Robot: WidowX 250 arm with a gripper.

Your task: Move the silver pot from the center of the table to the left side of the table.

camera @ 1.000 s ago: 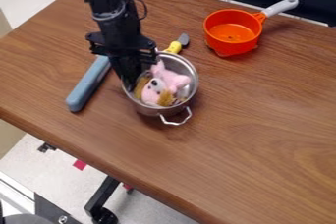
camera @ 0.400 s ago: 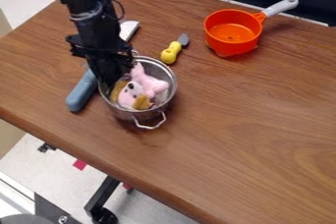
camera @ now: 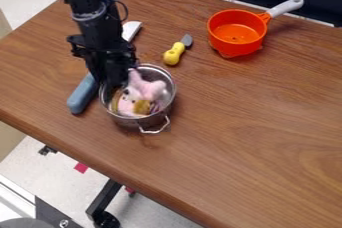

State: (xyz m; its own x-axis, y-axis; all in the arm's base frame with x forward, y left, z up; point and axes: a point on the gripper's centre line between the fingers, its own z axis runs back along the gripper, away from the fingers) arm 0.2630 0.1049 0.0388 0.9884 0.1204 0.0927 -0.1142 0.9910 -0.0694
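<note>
One black gripper (camera: 113,78), at the upper-left rim of one silver pot (camera: 131,121); open or closed, cannot tell. Pot: in the left part of the wooden table (camera: 247,142), pink-and-brown plush toy (camera: 145,89) inside

Pot (camera: 162,110), silver, metal, open-topped, wire-handled; upright on the bench (camera: 247,137), left of centre; pink-and-brown plush inside (camera: 145,92).

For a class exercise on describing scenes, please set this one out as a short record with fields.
Surface: brown table
Pot: silver, left of picture centre
Inside pot: pink plush
Tool: at pot's upper-left rim
Left of pot: blue handle
Above pot: yellow handle
Upper right: orange pan, grey handle
</note>
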